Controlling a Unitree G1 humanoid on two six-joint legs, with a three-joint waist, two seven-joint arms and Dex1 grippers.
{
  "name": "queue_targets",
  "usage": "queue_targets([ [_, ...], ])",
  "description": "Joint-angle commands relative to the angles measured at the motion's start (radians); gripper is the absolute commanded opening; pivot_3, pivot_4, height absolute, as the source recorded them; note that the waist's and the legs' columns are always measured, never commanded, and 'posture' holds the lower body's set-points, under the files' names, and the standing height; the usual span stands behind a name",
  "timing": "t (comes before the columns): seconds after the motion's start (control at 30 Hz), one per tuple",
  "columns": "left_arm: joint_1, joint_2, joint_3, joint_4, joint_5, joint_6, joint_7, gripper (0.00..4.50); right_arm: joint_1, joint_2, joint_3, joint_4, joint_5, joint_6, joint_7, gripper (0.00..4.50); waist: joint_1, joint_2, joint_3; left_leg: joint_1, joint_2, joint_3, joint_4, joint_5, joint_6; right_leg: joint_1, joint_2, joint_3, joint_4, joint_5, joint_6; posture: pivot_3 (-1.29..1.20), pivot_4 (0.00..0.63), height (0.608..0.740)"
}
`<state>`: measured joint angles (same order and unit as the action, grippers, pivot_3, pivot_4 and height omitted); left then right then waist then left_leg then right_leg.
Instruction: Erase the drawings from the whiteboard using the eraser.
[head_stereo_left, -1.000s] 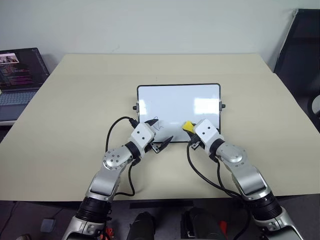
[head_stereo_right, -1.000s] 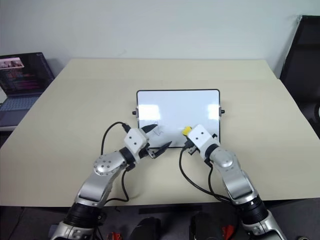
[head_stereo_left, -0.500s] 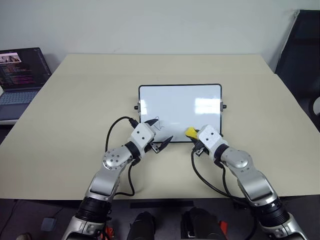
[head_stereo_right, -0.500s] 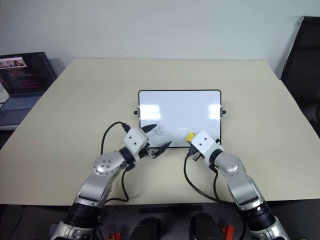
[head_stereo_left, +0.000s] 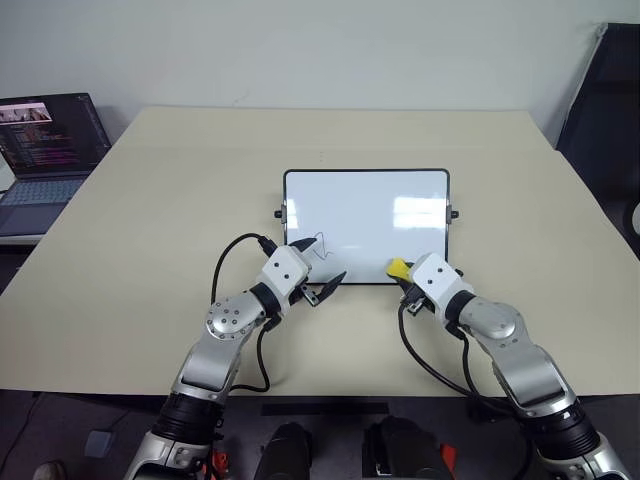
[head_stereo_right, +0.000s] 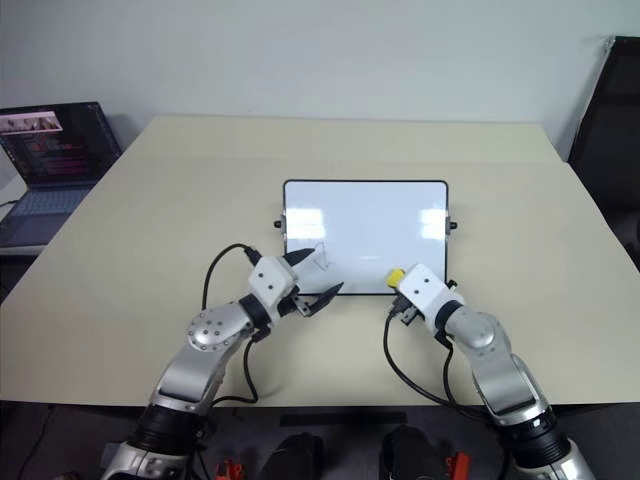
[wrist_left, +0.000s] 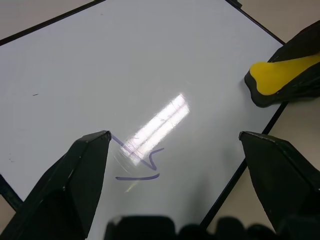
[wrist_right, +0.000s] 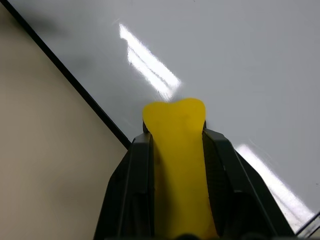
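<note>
- Nearest to the robot, the right gripper (head_stereo_left: 408, 274) has its fingers clenched on the eraser (head_stereo_left: 397, 268). The yellow tip sits over the board's near edge, toward the near right corner.
- The left gripper (head_stereo_left: 318, 268) hovers at the board's near left part. Its fingers (wrist_left: 85, 165) are spread wide and hold nothing.
- The whiteboard (head_stereo_left: 370, 200) lies flat on the tabletop (head_stereo_left: 150, 220), just ahead of both grippers.
- One drawing (wrist_left: 142, 165), a thin purple squiggle, sits on the board's near left part, between the left fingers. I can see no other marks for certain; the rest of the board looks clean apart from glare.
- The eraser is well apart from that squiggle, with open board between the two.
- Risk: a sweep leftward along the board's near edge could knock the eraser into the left fingers, unless the left arm pulls away.
- Risk: the eraser rides at the black frame, so it could catch on the rim and shove the loose board across the tabletop.
- Risk: light pressure could smear the ink and leave a trace.
- Farther off, left of the board, a laptop (head_stereo_left: 45, 150) sits beyond the tabletop's edge, clear of the work.
</note>
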<state>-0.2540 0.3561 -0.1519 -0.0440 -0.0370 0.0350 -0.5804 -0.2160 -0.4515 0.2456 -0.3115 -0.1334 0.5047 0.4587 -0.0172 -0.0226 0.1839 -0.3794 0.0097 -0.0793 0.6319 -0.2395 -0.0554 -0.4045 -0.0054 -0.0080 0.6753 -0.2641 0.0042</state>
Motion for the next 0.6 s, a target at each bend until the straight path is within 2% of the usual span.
queue_targets([
  [0.03, -0.017, -0.002, 0.002, -0.014, -0.001, -0.024, -0.001, 4.50, 0.016, -0.019, -0.059, 0.021, -0.003, 0.029, -0.014, 1.02, 0.000, 0.000, 0.000, 0.000, 0.000, 0.000, 0.000, 0.000, 0.000, 0.000, 0.000, 0.000, 0.000, 0.000, 0.000, 0.00, 0.150, 0.740],
  [0.3, -0.022, -0.018, -0.007, -0.016, 0.002, -0.024, 0.003, 4.50, -0.043, 0.085, -0.109, -0.021, 0.083, -0.009, -0.042, 1.02, -0.001, 0.000, 0.000, 0.000, 0.000, 0.000, 0.000, 0.000, 0.000, 0.000, 0.000, 0.000, 0.000, 0.000, 0.000, 0.00, 0.150, 0.740],
  [0.6, 0.048, -0.039, 0.014, -0.093, 0.021, 0.024, 0.075, 4.50, -0.112, 0.151, -0.093, 0.069, 0.077, -0.059, -0.079, 1.02, -0.014, 0.000, 0.001, -0.001, 0.001, 0.001, -0.002, 0.000, 0.000, -0.001, 0.001, 0.001, -0.002, 0.000, -0.001, 0.00, 0.150, 0.740],
])
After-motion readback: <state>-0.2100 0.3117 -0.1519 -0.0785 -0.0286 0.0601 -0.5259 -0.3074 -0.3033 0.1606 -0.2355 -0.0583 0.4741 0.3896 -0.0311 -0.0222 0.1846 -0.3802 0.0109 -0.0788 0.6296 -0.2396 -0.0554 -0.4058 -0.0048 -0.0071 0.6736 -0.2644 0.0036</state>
